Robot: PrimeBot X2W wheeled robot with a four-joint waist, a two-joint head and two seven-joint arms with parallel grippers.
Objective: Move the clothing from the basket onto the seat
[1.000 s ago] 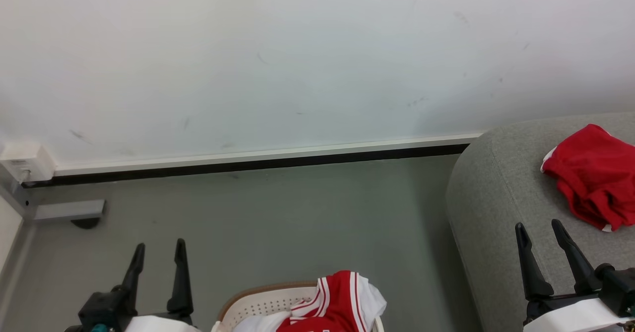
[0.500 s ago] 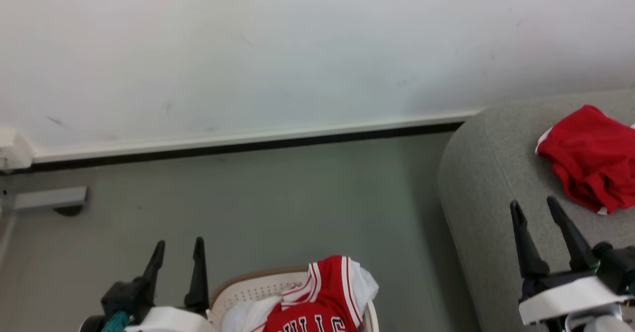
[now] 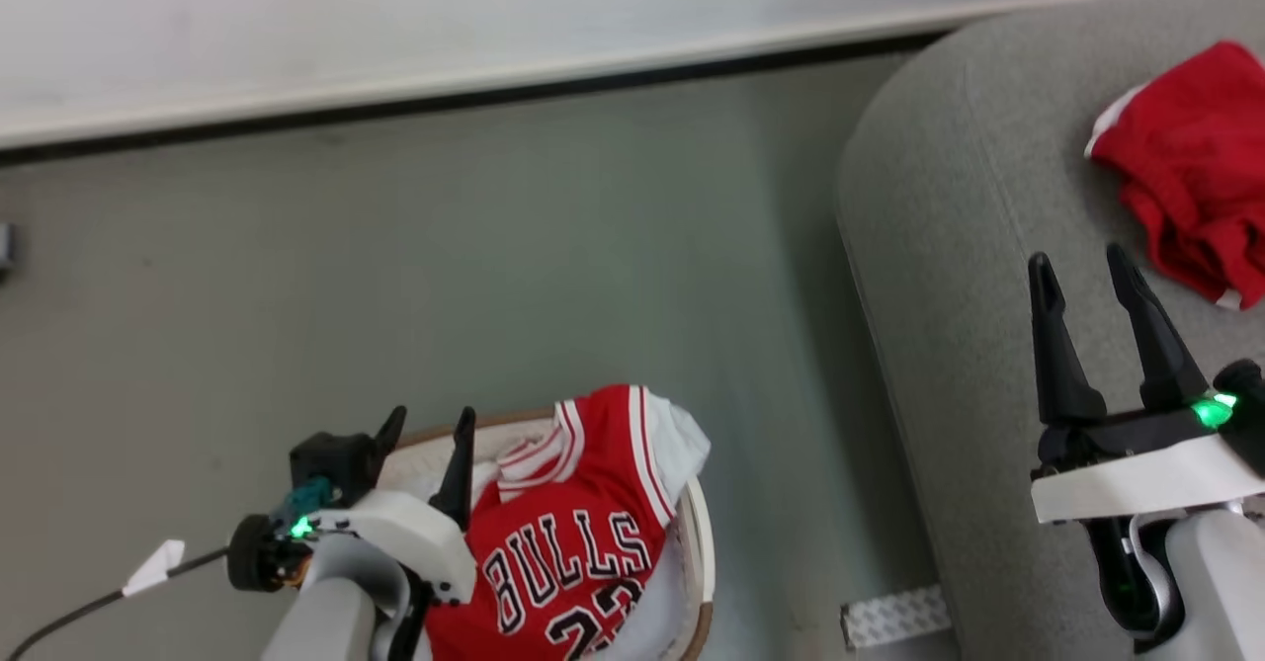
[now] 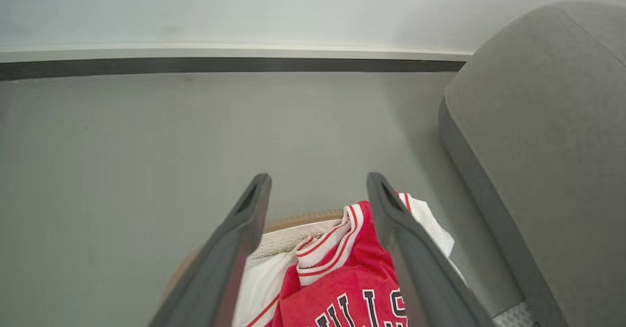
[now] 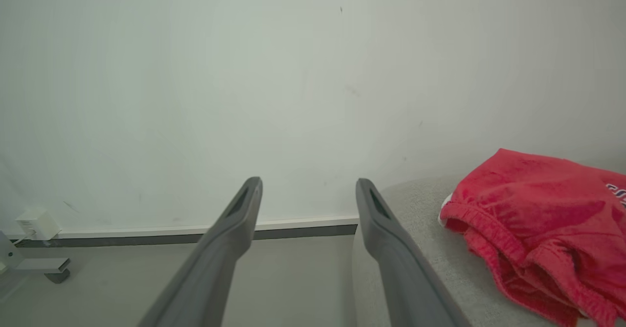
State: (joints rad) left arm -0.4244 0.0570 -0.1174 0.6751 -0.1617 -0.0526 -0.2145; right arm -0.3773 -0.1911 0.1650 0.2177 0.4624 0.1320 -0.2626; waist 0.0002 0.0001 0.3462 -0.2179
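Head view: my left gripper [image 3: 430,424] is spread wide and empty above the left rim of the basket [image 3: 698,542]. The jersey [image 3: 573,542] lies in the basket just beside it, one corner draped over the far rim. My right gripper [image 3: 1080,271], also wide and empty, hangs over the seat [image 3: 949,246], near a red garment [image 3: 1196,167] lying on it.

Left wrist view: between my parted fingers [image 4: 244,229] I see the jersey [image 4: 342,288] and the basket's brown rim [image 4: 298,218], with the seat [image 4: 547,146] to the side.

Right wrist view: my fingers [image 5: 386,229] stand wide apart. The red garment [image 5: 538,209] sits crumpled on the seat [image 5: 420,205].
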